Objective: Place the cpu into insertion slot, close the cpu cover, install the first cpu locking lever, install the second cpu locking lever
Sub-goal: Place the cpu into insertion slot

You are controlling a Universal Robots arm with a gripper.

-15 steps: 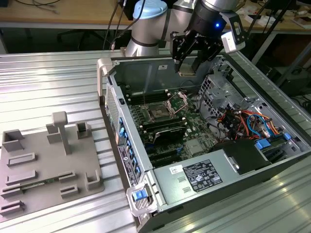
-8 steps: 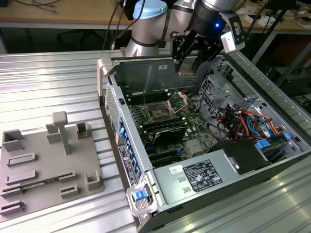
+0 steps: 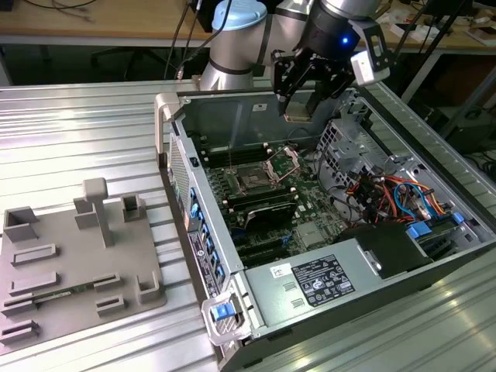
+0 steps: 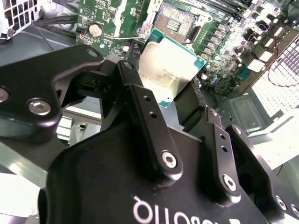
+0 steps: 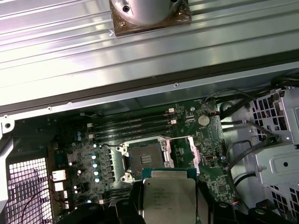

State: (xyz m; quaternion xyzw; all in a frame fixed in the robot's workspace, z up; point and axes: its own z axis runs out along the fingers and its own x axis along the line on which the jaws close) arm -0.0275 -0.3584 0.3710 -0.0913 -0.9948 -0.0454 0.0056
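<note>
Ribbed metal table (image 3: 77, 139): carries all that follows.
Open computer case (image 3: 225, 116): lies on its side.
Grey fixture plate (image 3: 46, 287): on the table at 8 o'clock of the case in the exterior view, with moulded holders.
Robot arm (image 3: 232, 39): reaches over the case at 12 o'clock.
Power supply (image 3: 310, 287): at 5 o'clock of the motherboard; its white label print is too small to read.
Green motherboard (image 5: 187, 154): on the case floor.
Gripper (image 3: 302, 105): fingers clamped on the cpu; white lettering on its body, partly shown.
Cpu cover (image 3: 283, 161): swung up, at 2 o'clock of the slot.
Insertion slot (image 3: 252, 180): uncovered, contacts exposed.
Cpu (image 4: 168, 70): held in the air above the board, apart from the slot; faint lid markings, illegible.
</note>
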